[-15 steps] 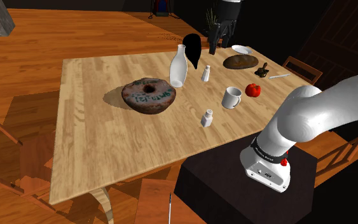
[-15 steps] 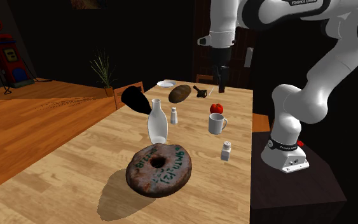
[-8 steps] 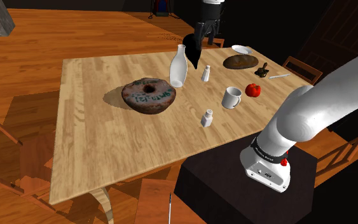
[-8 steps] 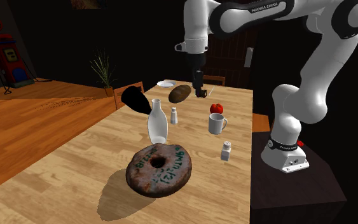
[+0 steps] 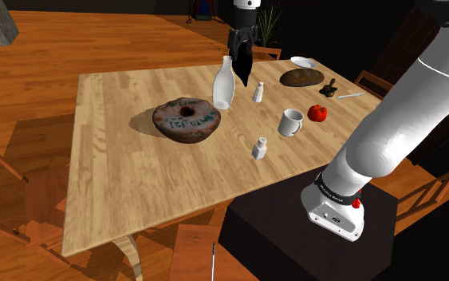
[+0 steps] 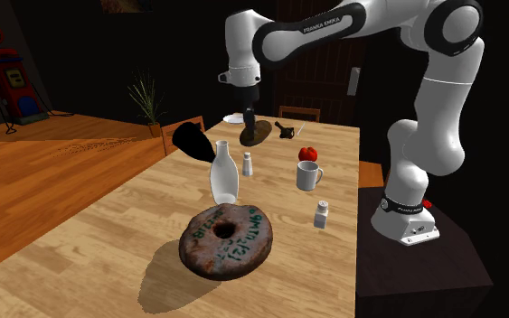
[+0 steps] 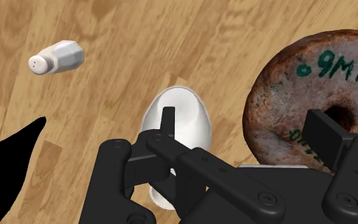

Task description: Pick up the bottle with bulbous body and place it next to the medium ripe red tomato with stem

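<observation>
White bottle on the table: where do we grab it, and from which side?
Take the white bottle by its narrow neck, from straight above. It stands upright, and its bulbous body looks too wide and rounded for a sure hold. The brown ring and nearest shaker stand apart from it, leaving the jaws room.

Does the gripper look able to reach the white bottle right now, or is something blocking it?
Likely yes. The gripper is open, above and slightly off the white bottle, with nothing between them. The shaker and the brown ring stand apart from the bottle, leaving its neck free.
</observation>
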Motion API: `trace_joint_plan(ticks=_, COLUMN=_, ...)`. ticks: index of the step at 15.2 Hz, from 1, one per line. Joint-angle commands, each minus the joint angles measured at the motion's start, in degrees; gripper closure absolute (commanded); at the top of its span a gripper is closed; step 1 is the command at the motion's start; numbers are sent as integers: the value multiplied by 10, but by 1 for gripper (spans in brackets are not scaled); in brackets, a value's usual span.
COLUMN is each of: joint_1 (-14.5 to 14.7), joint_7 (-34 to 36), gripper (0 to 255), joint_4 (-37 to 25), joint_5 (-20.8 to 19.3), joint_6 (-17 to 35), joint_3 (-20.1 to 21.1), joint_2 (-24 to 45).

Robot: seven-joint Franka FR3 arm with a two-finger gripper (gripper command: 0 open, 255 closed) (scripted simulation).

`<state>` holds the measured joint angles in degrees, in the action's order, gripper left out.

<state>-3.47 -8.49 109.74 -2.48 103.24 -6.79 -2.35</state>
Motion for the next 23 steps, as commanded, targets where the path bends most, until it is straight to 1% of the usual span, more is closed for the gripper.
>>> trace_joint_plan(ticks=1, joint_1=-5, joint_7=-12, gripper=0, joint_4=-47, joint_5=4, joint_6=1, joint_3=-6, joint_2=50)
trace_joint_plan(ticks=7, joint_1=-23, joint_7=-42, gripper=0, joint_4=-206, joint_5=21, joint_6=-19, joint_3=-14, joint_2=196)
trace_joint_plan(ticks=8, joint_1=-24, joint_7=-43, gripper=0, joint_4=-213, joint_5=22, joint_6=-20, joint_3=-14, joint_2=201)
trace_joint_plan(ticks=15, joint_1=-25, joint_7=-43, gripper=0, joint_4=-158, joint_5=22, joint_6=37, joint_3=-14, joint_2=204)
trace_joint_plan(ticks=23, joint_1=-25, joint_7=-43, gripper=0, joint_4=-158, joint_5=22, joint_6=37, joint_3=-14, joint_2=204)
